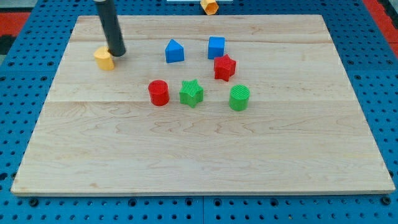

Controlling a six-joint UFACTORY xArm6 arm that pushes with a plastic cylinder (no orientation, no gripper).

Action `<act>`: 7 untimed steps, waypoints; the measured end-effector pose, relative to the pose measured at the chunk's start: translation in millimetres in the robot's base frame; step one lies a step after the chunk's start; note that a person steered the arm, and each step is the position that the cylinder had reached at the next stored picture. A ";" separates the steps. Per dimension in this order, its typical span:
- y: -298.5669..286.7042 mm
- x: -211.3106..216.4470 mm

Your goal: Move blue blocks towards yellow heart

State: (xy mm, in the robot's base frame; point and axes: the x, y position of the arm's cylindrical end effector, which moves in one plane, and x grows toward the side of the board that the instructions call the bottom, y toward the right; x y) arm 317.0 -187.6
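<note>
The pale wooden board (205, 155) fills most of the view, lying on a blue perforated table (25, 37). My dark straight rod (111, 25) comes down from the view's top, and my tip (117, 53) rests on the board, touching or just beside the right side of the yellow heart-shaped block (104, 59). This arm has no jaws, only the rod, so nothing is apart, together or clamped.

Taking the yellow heart as landmark: the blue block with a peaked top (174, 51) sits to its right, well apart, at about the same height in the view. The blue cube (216, 47) lies farther right still, beyond the peaked one. The red star-shaped block (224, 68) is just below the blue cube, near it. The red cylinder (158, 93) lies down and to the right of the heart; the green star-shaped block (191, 93) is just right of that cylinder, and the green cylinder (239, 98) farther right again. An orange block (210, 6) sits off the board at the view's top, far right of the heart; its shape is unclear.
</note>
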 end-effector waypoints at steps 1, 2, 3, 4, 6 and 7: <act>-34.2 7.7; 12.2 -7.1; 53.3 -41.2; 61.7 -59.3; 61.7 -59.8; 69.4 -59.5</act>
State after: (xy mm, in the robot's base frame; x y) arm 257.4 -118.3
